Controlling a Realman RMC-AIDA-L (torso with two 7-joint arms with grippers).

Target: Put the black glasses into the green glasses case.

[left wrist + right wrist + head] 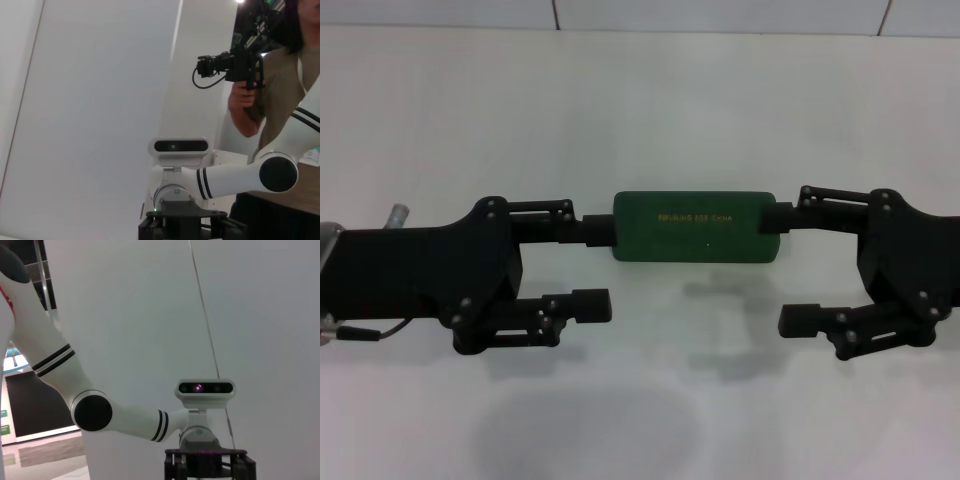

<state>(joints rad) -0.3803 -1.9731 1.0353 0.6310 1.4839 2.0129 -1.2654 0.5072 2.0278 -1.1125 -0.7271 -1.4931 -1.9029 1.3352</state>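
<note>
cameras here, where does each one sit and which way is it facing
Head view: looks down at the table; left gripper and right gripper, both open, flank the closed green glasses case.
Left wrist view: faces the robot's head, white arm, person filming.
Right wrist view: same head, other arm.
Both wrist views share the head.

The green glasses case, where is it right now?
In the head view, the green glasses case is up in the air, shut, above the middle of the white table, between the left gripper and the right gripper, one finger of each touching its ends.
</note>
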